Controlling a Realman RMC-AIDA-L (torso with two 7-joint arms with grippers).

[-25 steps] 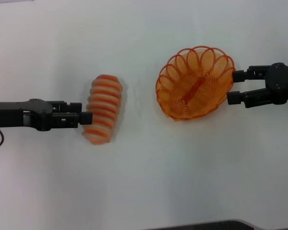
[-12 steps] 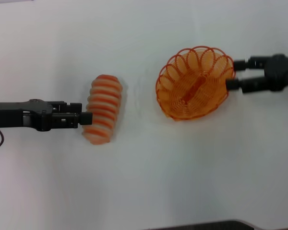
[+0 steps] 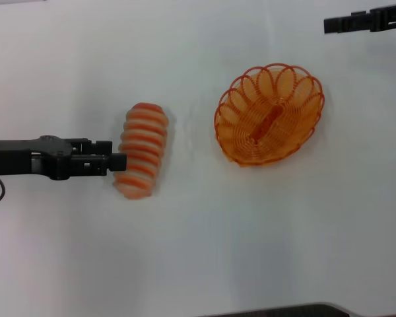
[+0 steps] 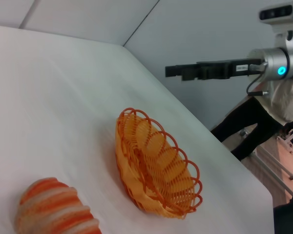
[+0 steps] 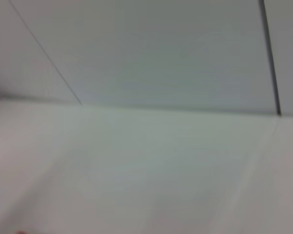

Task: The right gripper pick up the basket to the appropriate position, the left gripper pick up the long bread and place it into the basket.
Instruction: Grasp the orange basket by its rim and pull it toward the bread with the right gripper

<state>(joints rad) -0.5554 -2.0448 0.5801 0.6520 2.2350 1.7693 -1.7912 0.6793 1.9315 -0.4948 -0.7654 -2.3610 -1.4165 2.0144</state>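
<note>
You have a plain white bench (image 3: 204, 251) with a smooth, matte top. Two things lie directly on it. Toward your left sits the elongated cream-pink toy loaf with orange crosswise ridged stripes (image 3: 142, 149), lying flat. Toward your right, well apart from it, rests the oval orange wire basket with a looped scalloped rim (image 3: 269, 113), its mouth tilted up.

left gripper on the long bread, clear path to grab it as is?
Probably yes. The left gripper is already at the near side of the long bread, with nothing between them. The basket sits apart to the right, and the right gripper is far off.
</note>
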